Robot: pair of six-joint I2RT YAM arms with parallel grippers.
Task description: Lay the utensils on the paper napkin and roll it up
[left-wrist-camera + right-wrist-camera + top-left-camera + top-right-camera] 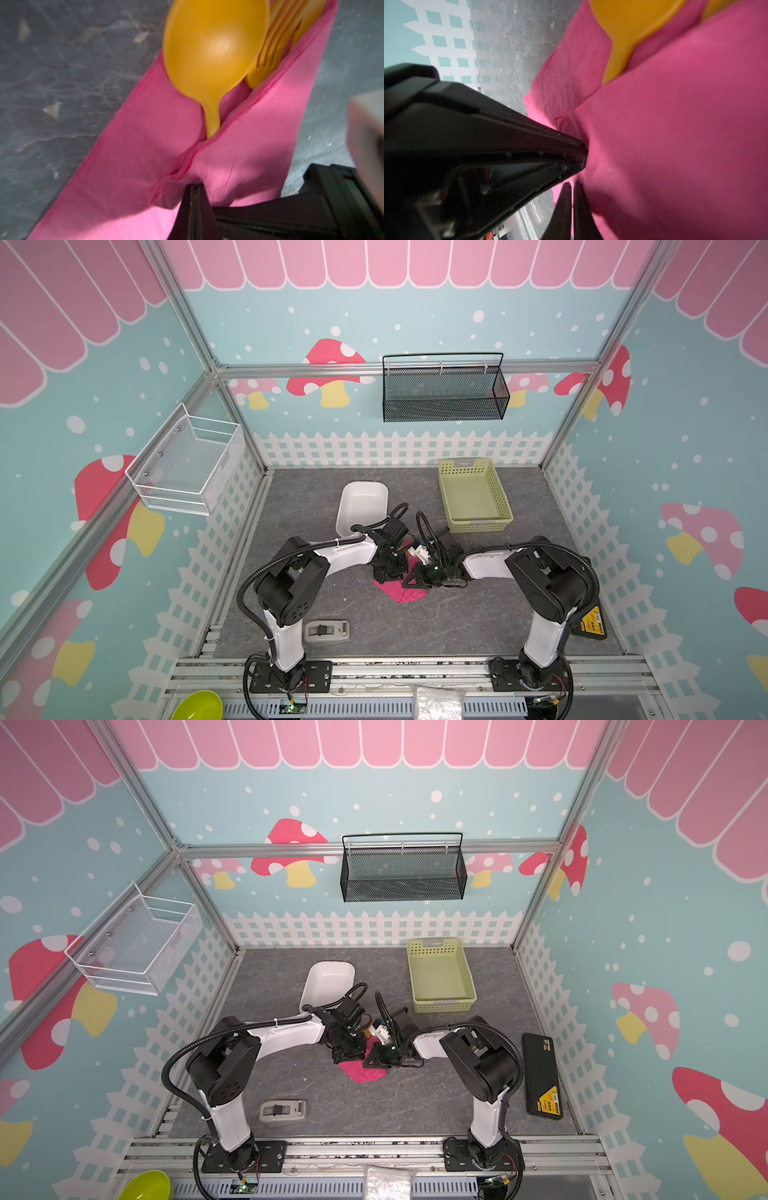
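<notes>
Now the paper napkin [249,145] is pinched at two places.
Your left gripper [194,187] and right gripper [572,185] seem closed on it; it folds over the spoon [212,45] and fork [276,41].

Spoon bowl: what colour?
The spoon bowl is plain orange, clearest in the left wrist view.

Spoon [212,47], fork [291,31], napkin [259,145]: one each. Baskets three: wire basket [195,472], mesh basket [444,406], plastic basket [473,499]. Tub [361,506], tape dispenser [326,631], box [542,1077], bowl [197,707]: one each.
</notes>
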